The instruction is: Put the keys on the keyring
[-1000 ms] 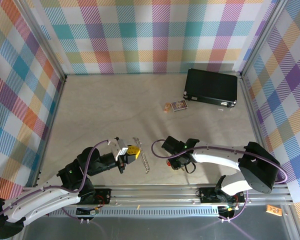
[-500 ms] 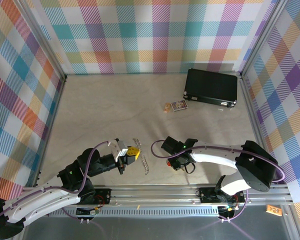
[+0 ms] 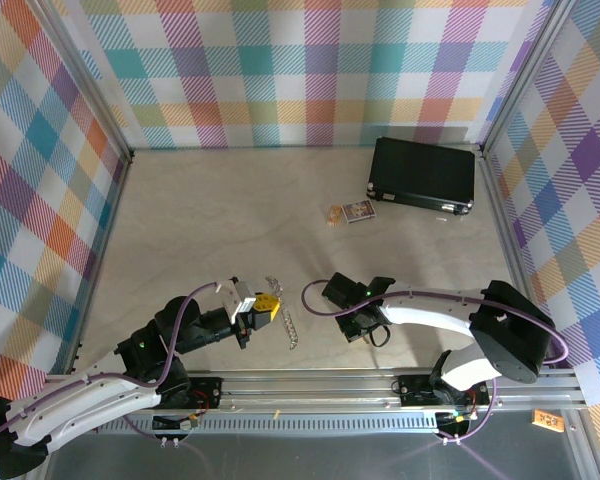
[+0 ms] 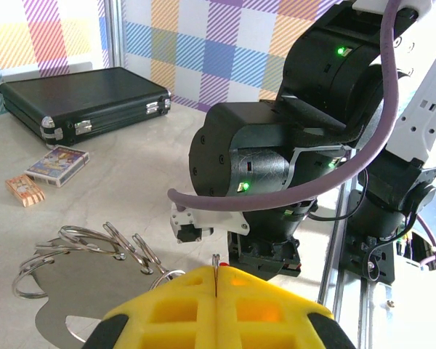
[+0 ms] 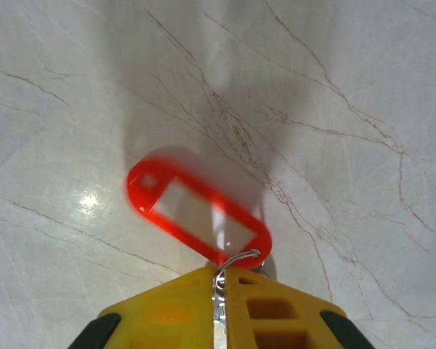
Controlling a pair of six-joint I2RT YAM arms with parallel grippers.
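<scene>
The keyring (image 3: 290, 325) is a silver jagged loop held above the table in my left gripper (image 3: 266, 306). In the left wrist view its wire loops (image 4: 83, 243) spread to the left, and my left gripper (image 4: 216, 270) is shut on a thin wire end of it. The key (image 5: 196, 209) has a red oval plastic head with a clear window and a small wire ring. My right gripper (image 5: 219, 275) is shut on its silver metal end, with the red head sticking out over the table. From above, my right gripper (image 3: 352, 327) points down a little right of the keyring, covering the key.
A black case (image 3: 423, 173) lies at the back right, near the wall. A small printed card (image 3: 358, 211) and a tan bit (image 3: 335, 214) lie in front of it. A metal rail (image 3: 380, 381) runs along the near edge behind both arms.
My right gripper's jaws have closed onto the key, and the red head beside them in the top view is now covered. The left arm has stayed put.
</scene>
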